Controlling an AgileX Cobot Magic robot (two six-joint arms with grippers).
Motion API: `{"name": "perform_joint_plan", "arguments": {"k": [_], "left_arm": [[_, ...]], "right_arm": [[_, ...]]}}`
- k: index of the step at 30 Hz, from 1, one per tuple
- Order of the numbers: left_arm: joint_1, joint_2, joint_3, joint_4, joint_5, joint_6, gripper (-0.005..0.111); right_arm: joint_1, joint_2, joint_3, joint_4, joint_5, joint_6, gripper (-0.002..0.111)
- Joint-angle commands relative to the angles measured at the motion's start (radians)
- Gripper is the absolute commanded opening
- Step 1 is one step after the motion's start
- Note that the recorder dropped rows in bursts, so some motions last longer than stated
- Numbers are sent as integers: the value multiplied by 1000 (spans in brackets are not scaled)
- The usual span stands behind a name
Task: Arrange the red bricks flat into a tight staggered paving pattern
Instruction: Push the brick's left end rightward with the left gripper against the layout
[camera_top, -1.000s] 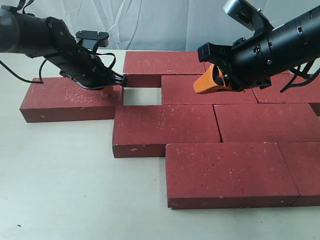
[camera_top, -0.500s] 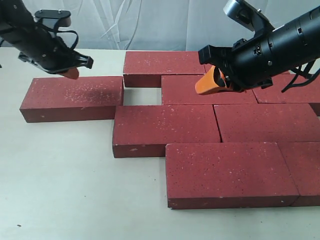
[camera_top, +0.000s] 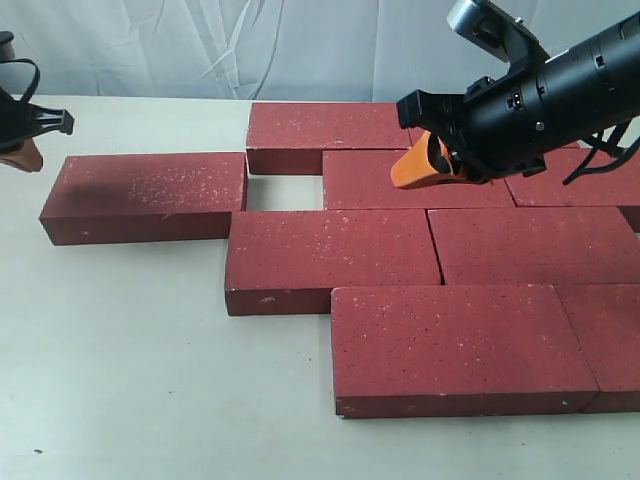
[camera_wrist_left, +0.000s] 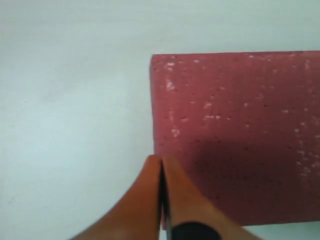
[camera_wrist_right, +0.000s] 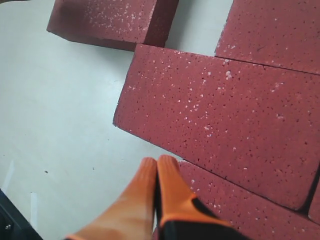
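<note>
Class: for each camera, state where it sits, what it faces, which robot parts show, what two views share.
Exterior: off the arms, facing red bricks and curtain; shows left gripper, right gripper.
Left wrist: on left arm, above leftmost brick's end; shut orange fingertips.
Right wrist: on right arm, above red bricks; shut fingertips.
Both wrist views share the leftmost brick.

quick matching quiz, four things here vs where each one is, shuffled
1 left gripper with orange fingers
2 right gripper with orange fingers
3 leftmost rough dark red rectangular brick
4 bare square gap of table

a ringed by bricks
b shut, raised over the bricks
c shut, by the pattern's left end
d flat, jutting out left

Pairs: 1-c, 2-b, 3-d, 4-a
</note>
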Motion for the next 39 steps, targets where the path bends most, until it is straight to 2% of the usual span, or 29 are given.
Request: {"name": "perform_joint_plan", "arguments": {"k": [1,15,27,39], "left_arm": [[36,-7,1,7,2,-5,0],[49,-5,50,24,-102,-5,0],[46,-4,134,-57,-237,-5,0],[44,-4,139,-72,-244,-1,0]], "right_arm": [[0,-9,3,-7,-13,-7,-1],[0,-9,3,-13,-12,-7,-1],[0,-9,3,-21,-12,-7,-1],[0,-9,3,-29,-16,-7,-1]]}}
